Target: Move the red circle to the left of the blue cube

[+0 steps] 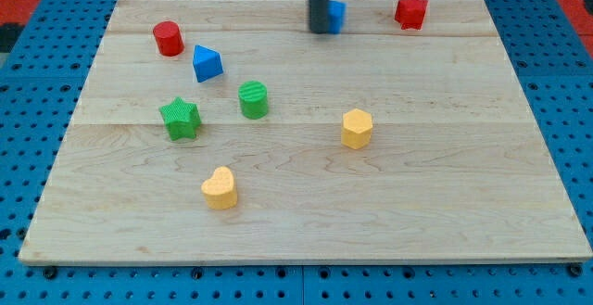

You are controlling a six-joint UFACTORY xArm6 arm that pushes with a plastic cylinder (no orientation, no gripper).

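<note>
The red circle (168,39) is a short red cylinder near the board's top left. The blue cube (336,15) sits at the view's top centre, mostly hidden behind my rod. My tip (321,31) rests on the board right against the blue cube's left side, far to the right of the red circle. A blue triangular block (207,63) lies just below and right of the red circle.
A red star-shaped block (410,12) sits at the top right. A green star (180,119) and a green cylinder (253,99) lie left of centre. A yellow hexagon (356,128) is near the centre and a yellow heart (220,188) lower left. The wooden board (463,203) lies on blue pegboard.
</note>
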